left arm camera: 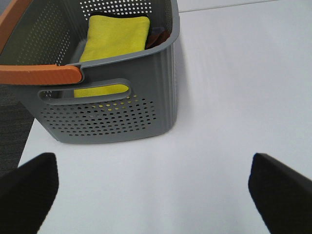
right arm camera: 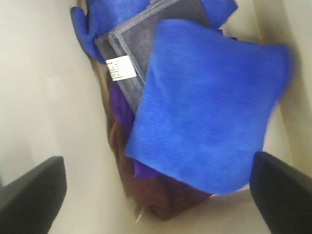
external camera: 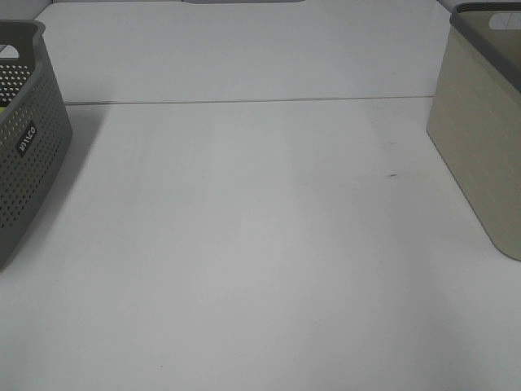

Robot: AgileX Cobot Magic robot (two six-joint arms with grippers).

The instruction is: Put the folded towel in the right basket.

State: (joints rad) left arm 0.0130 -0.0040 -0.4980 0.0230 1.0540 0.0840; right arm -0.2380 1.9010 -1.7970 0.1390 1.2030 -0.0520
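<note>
In the right wrist view a folded blue towel (right arm camera: pixel 209 117) is inside the beige right basket (right arm camera: pixel 39 97), on top of a pile of other towels; its edge is blurred. My right gripper (right arm camera: pixel 156 195) is open and empty above it, with dark fingertips (right arm camera: pixel 31 192) at either side. The right basket also shows at the right edge of the exterior high view (external camera: pixel 480 138). My left gripper (left arm camera: pixel 153 195) is open and empty above the table, in front of the grey left basket (left arm camera: pixel 122 112). Neither gripper shows in the exterior high view.
The pile holds a grey towel with a white label (right arm camera: pixel 146 34), another blue cloth (right arm camera: pixel 102 19) and purple and brown cloths (right arm camera: pixel 165 195). The grey perforated basket (external camera: pixel 24 138) holds a folded yellow towel (left arm camera: pixel 114 39) and has an orange handle (left arm camera: pixel 39 74). The white table (external camera: pixel 260 244) lies between the baskets.
</note>
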